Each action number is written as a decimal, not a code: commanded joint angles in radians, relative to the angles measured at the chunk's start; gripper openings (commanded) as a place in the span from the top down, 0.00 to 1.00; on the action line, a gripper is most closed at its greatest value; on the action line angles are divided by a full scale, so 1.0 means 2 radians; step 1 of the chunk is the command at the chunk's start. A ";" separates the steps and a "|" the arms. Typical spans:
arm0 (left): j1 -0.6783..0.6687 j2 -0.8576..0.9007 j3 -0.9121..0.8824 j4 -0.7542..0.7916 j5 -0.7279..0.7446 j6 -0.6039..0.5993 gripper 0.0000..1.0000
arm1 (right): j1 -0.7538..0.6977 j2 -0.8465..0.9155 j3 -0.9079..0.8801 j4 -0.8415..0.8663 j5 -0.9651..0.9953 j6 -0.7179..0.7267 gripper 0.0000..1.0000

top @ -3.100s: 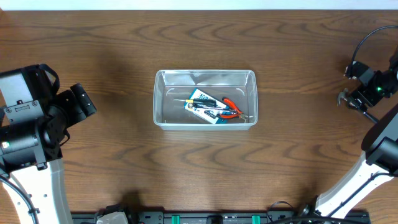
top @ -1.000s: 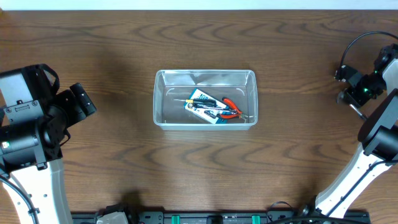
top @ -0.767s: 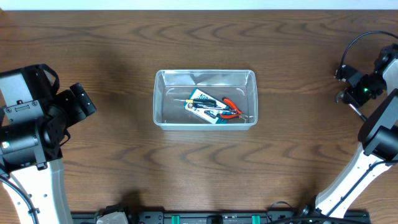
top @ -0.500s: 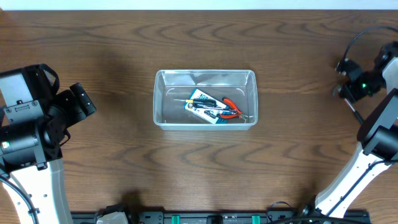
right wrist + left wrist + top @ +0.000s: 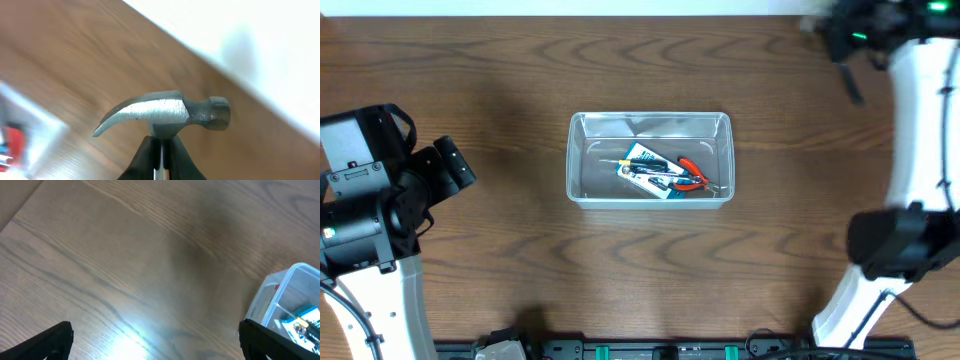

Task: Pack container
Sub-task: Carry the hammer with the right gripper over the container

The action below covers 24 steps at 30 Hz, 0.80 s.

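The clear plastic container (image 5: 650, 117) sits mid-table and holds red-handled pliers (image 5: 692, 175) and a teal tool package (image 5: 644, 165). Its corner (image 5: 280, 292) shows at the right of the left wrist view, and a blurred edge (image 5: 30, 120) at the left of the right wrist view. My right gripper (image 5: 161, 150) is shut on the neck of a steel claw hammer (image 5: 165, 112). Overhead, that gripper (image 5: 847, 35) is blurred, high at the far right, well away from the container. My left gripper (image 5: 452, 170) stands open and empty, left of the container.
The table's far edge (image 5: 620, 13) runs close behind my right gripper, with a white surface (image 5: 260, 45) beyond it. The right arm's white link (image 5: 920, 110) stretches along the right side. Bare wood (image 5: 125, 270) lies under my left gripper.
The right arm has swung from the table's right side up and leftward to the far edge, carrying the hammer. The left arm and container have not moved.
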 commanded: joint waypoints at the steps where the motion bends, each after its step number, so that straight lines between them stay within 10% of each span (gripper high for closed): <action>1: 0.003 -0.001 0.008 -0.009 -0.003 -0.008 0.02 | 0.083 -0.010 0.007 -0.006 0.005 -0.016 0.99; 9: 0.003 -0.001 0.008 -0.026 -0.003 -0.008 0.02 | 0.241 0.022 0.006 -0.006 0.045 -0.061 0.99; 24: 0.003 -0.001 0.008 -0.026 -0.002 -0.009 0.02 | 0.279 0.188 0.004 -0.106 -0.003 -0.081 0.99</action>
